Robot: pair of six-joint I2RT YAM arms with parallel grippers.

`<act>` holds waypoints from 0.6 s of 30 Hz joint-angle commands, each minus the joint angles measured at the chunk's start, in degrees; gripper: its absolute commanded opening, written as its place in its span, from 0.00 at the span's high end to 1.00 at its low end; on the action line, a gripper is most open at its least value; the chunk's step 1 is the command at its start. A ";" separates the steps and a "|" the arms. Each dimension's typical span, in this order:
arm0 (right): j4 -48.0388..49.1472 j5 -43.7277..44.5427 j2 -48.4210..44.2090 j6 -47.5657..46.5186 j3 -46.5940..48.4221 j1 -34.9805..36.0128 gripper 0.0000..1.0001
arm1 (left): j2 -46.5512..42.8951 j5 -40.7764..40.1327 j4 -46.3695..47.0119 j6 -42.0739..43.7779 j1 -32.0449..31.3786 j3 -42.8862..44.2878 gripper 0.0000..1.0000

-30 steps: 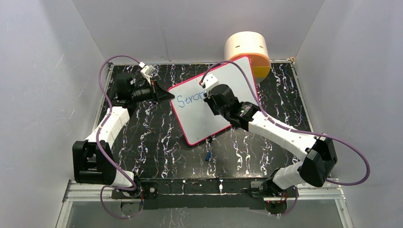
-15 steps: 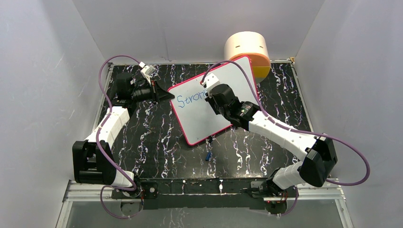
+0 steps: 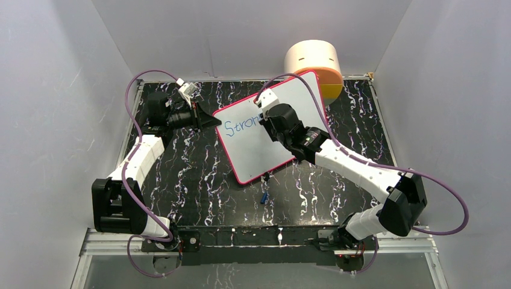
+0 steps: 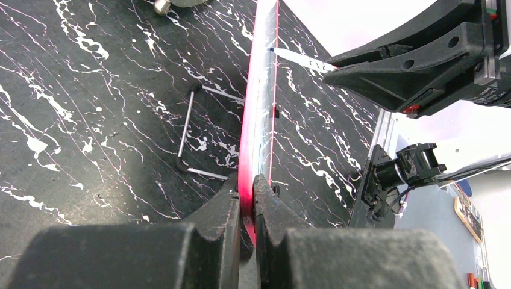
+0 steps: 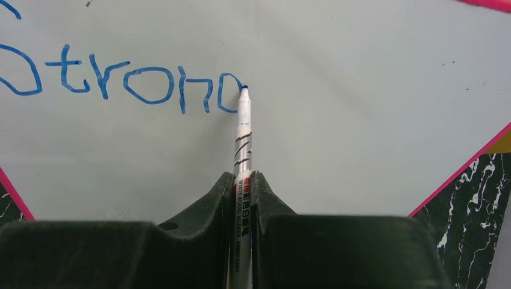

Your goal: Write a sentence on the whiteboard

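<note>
a black tabletop [image 3: 199, 180] streaked with white fills the floor of the booth. on it, toward the far side and turned at an angle, is the whiteboard [image 3: 253, 153] with its pink-red frame, its far corner up against a cream-and-orange tub [image 3: 312, 60]. the left claw [image 4: 247, 192] is closed tight on the board's left edge, the frame pinched between its two fingers. the right claw [image 5: 242, 180] sits over the board's upper middle, clamped shut around a slim silver marker [image 5: 242, 138] whose blue tip touches the white surface. the sentence [image 5: 125, 81] runs along the upper left of the board in blue, reading "stron" plus an open loop right at the tip. a tiny blue thing [image 3: 264, 197] lies on the tabletop just beyond the board's near corner.
</note>
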 commanded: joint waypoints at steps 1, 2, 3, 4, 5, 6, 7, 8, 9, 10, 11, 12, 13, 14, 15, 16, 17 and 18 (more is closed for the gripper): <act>4.39 0.26 1.06 -0.97 3.53 -0.42 1.00 | 1.82 -2.36 -5.09 5.55 -2.67 -0.92 1.00; 4.34 0.28 1.15 -0.96 3.54 -0.49 1.00 | 1.83 -2.29 -5.09 5.55 -2.67 -0.94 1.00; 4.38 0.19 1.20 -1.05 3.55 -0.50 1.00 | 1.82 -2.30 -5.09 5.57 -2.67 -0.90 1.00; 4.04 0.11 1.36 -1.04 3.67 -0.50 1.00 | 1.85 -2.33 -5.09 5.53 -2.67 -0.82 1.00; 3.70 0.06 1.49 -1.04 3.79 -0.47 1.00 | 1.86 -2.35 -5.02 5.53 -2.67 -0.81 1.00; 3.35 0.14 1.59 -1.00 3.88 -0.45 1.00 | 1.90 -2.36 -5.08 5.55 -2.67 -0.82 1.00; 2.99 0.07 1.60 -0.89 3.82 -0.42 1.00 | 1.89 -2.29 -5.04 5.53 -2.67 -0.82 1.00; 2.73 -0.04 1.53 -0.77 3.69 -0.45 1.00 | 1.91 -2.30 -5.07 5.53 -2.67 -0.82 1.00; 2.48 -0.15 1.45 -0.51 3.53 -0.45 1.00 | 1.91 -2.32 -5.09 5.53 -2.67 -0.82 1.00; 2.19 -0.24 1.39 -0.37 3.35 -0.49 1.00 | 1.91 -2.34 -5.07 5.53 -2.67 -0.83 1.00; 1.78 -0.37 1.35 -0.18 3.18 -0.46 1.00 | 1.91 -2.35 -5.07 5.53 -2.67 -0.83 1.00; 1.49 -0.57 1.27 0.04 3.07 -0.42 1.00 | 1.91 -2.33 -5.09 5.53 -2.67 -0.88 1.00; 1.00 -0.74 1.21 0.28 2.92 -0.49 1.00 | 1.91 -2.36 -5.08 5.53 -2.67 -0.86 1.00; 0.70 -1.00 1.08 0.48 2.74 -0.43 1.00 | 1.91 -2.42 -5.07 5.51 -2.67 -0.83 1.00; 0.37 -1.12 1.00 0.64 2.52 -0.49 1.00 | 1.91 -2.38 -5.06 5.52 -2.67 -0.85 1.00; 0.00 -1.25 0.86 0.89 2.31 -0.50 1.00 | 1.91 -2.41 -5.09 5.53 -2.67 -0.81 1.00; -0.38 -1.36 0.68 1.06 2.04 -0.50 1.00 | 1.91 -2.42 -5.03 5.53 -2.67 -0.81 1.00; -0.64 -1.43 0.50 1.21 1.79 -0.50 1.00 | 1.91 -2.43 -5.06 5.53 -2.67 -0.82 1.00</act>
